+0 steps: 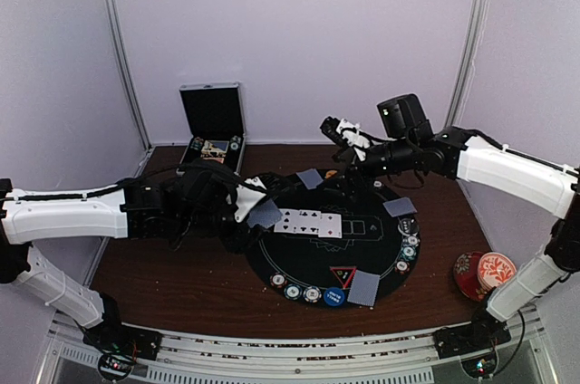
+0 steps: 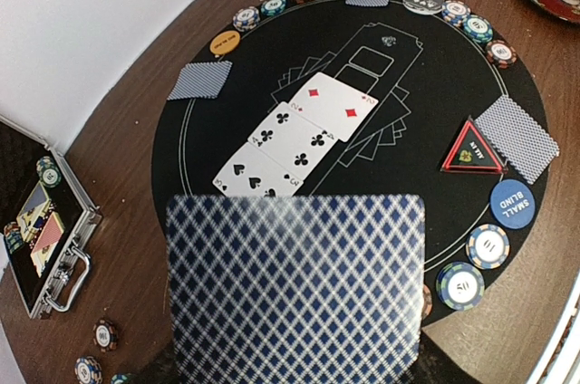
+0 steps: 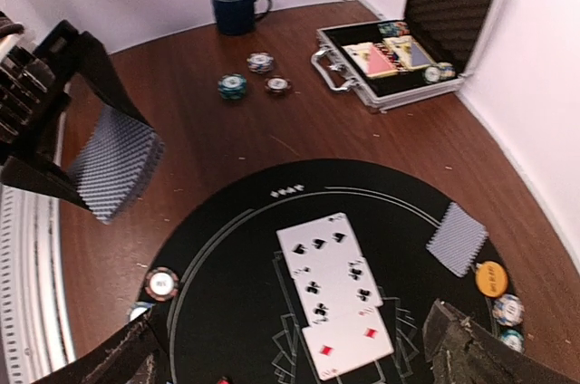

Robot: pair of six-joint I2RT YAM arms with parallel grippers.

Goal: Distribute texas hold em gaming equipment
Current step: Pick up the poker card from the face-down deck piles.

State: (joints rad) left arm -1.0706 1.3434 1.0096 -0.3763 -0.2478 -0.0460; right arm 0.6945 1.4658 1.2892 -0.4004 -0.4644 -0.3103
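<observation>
A black round mat [image 1: 299,262] carries three face-up cards [image 1: 308,223] in a row. Face-down card piles lie at the far rim [image 1: 310,177], the right rim [image 1: 400,206] and the near rim [image 1: 363,287]. A red triangle marker [image 1: 343,275], a blue disc [image 1: 334,297] and poker chips [image 1: 302,293] sit along the near edge, with more chips [image 1: 409,241] on the right. My left gripper [image 1: 258,210] is shut on a deck of blue-backed cards [image 2: 294,289], which hides its fingers. Above the mat's far side, my right gripper [image 3: 299,361] stands open and empty.
An open metal case [image 1: 213,126] with cards and chips stands at the back left. Loose chips [image 3: 233,85] and a blue mug [image 3: 237,8] are on the wood nearby. A red floral cup and saucer [image 1: 485,273] sit at the right front.
</observation>
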